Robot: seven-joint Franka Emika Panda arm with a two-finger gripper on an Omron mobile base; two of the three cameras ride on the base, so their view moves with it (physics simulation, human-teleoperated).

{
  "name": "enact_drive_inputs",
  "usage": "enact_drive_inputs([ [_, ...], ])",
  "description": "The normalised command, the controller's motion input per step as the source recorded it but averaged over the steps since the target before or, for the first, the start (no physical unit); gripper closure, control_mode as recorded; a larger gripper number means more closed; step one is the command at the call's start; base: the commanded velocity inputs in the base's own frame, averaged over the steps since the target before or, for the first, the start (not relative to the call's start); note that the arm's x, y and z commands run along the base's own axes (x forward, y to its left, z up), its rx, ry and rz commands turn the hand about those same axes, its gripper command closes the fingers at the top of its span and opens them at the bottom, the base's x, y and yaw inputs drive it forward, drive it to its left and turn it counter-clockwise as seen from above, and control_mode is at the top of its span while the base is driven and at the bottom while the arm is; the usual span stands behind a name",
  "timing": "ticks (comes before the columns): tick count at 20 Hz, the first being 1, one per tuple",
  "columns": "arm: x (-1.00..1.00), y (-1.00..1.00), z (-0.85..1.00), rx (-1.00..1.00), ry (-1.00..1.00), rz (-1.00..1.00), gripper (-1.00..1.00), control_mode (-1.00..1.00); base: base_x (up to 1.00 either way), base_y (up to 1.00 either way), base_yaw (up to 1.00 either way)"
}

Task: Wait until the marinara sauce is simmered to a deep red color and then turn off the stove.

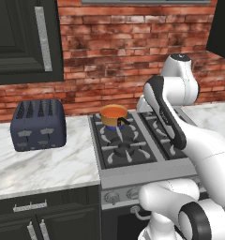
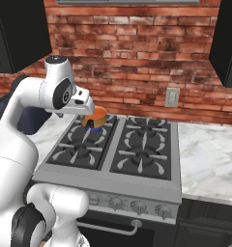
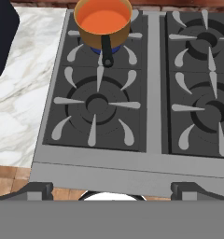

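Observation:
The marinara sauce [image 3: 103, 19] is a smooth orange disc filling a small orange saucepan [image 1: 114, 115] with a short black handle [image 3: 106, 49] and the lit burner's blue flame under it. The pan sits on the rear left burner of the grey stove [image 3: 153, 93], also seen in the right base view [image 2: 94, 116]. My gripper [image 3: 111, 191] hangs open above the stove's front edge, looking down over the left burners, with nothing between its fingertips [image 3: 35, 190]. The arm is folded high over the stove. A row of round knobs [image 2: 137, 206] lines the stove's front panel.
A dark blue-grey toaster [image 1: 38, 124] stands on the marble counter [image 1: 44, 168] left of the stove. More counter [image 2: 210, 159] lies to the right. A brick wall [image 1: 114, 51] with an outlet [image 2: 172, 98] runs behind, with dark cabinets [image 1: 20, 37] above.

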Motion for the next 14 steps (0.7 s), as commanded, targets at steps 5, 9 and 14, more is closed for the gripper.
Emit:
enact_drive_inputs([
  [5,0.0,0.0,0.0,0.0,0.0,0.0,-1.0,-1.0,0.0,0.0,0.0],
  [9,0.0,0.0,0.0,0.0,0.0,0.0,-1.0,-1.0,0.0,0.0,0.0],
  [14,0.0,0.0,0.0,0.0,0.0,0.0,-1.0,-1.0,0.0,0.0,0.0],
])
